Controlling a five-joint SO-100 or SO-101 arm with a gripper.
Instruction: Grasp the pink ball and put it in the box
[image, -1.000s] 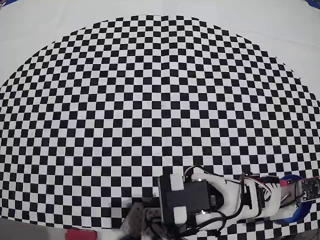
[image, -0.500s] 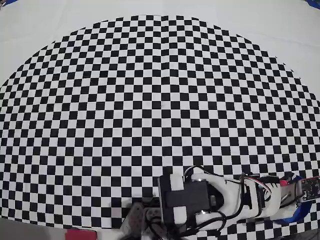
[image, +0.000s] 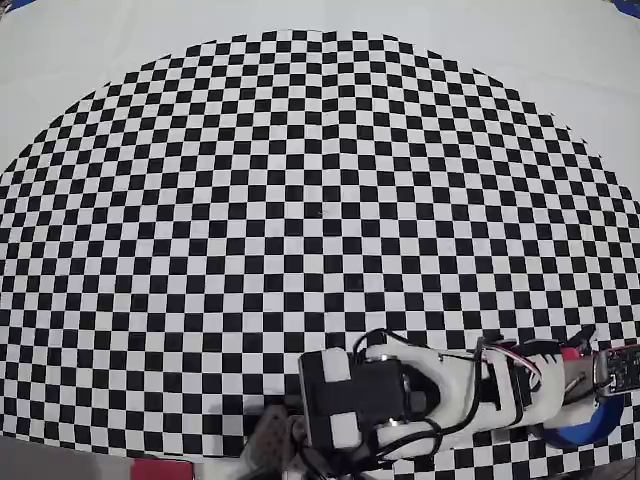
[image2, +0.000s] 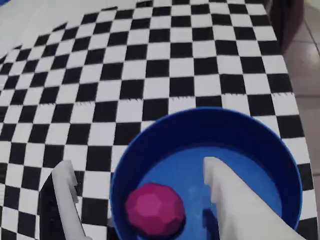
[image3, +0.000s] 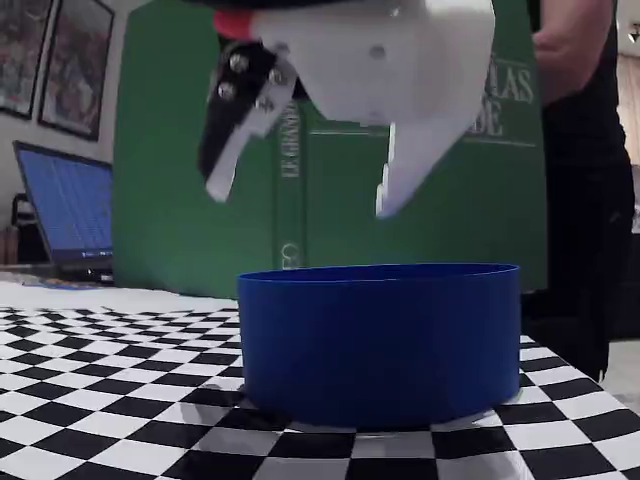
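Observation:
The pink ball (image2: 155, 209) lies inside the blue box (image2: 210, 117), near its left wall in the wrist view. My gripper (image2: 137, 165) is open and holds nothing. One white finger (image2: 67, 195) is outside the box's left rim and the other finger (image2: 230, 200) is over its floor. In the fixed view the gripper (image3: 304, 195) hangs open a little above the box (image3: 380, 340), whose wall hides the ball. In the overhead view the white arm (image: 440, 390) reaches right and covers most of the box (image: 585, 432) at the bottom right.
A black-and-white chequered mat (image: 320, 200) covers the table. The table's right edge (image2: 292, 60) runs close to the box. In the fixed view a green board (image3: 180, 200) stands behind, with a laptop (image3: 60, 215) at left and a person (image3: 585, 180) at right.

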